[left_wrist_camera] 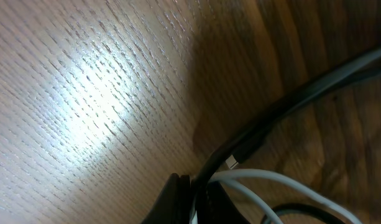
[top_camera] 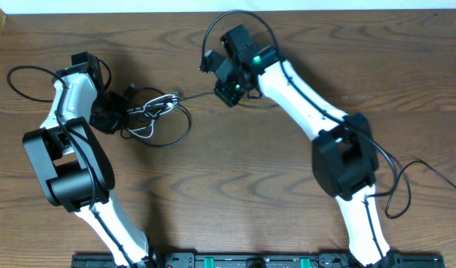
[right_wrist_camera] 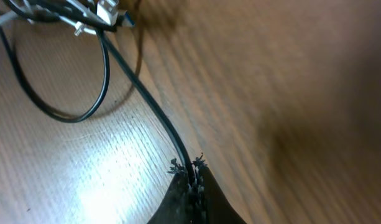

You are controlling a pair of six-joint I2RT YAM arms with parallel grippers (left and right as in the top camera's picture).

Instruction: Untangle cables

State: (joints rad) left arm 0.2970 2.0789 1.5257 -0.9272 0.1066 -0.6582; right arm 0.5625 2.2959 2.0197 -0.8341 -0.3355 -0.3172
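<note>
The cables (top_camera: 153, 112) lie in a small tangle of black loops and a white strand left of the table's middle. My left gripper (top_camera: 122, 112) sits at the tangle's left side. In the left wrist view it (left_wrist_camera: 199, 186) is shut on the white cable (left_wrist_camera: 271, 180) and a black cable (left_wrist_camera: 283, 106), beside a small silver plug tip (left_wrist_camera: 232, 163). My right gripper (top_camera: 222, 91) is to the right of the tangle, shut on one black cable (top_camera: 198, 94) that runs taut back to the bundle. In the right wrist view that cable (right_wrist_camera: 146, 102) leaves the shut gripper (right_wrist_camera: 190, 171) toward the knot (right_wrist_camera: 84, 15).
The arms' own thicker black cords loop at the far left (top_camera: 19, 74), above the right wrist (top_camera: 235, 18) and at the right (top_camera: 421, 167). The table's far edge (top_camera: 138, 9) runs along the top. A black rail (top_camera: 250, 260) lines the near edge.
</note>
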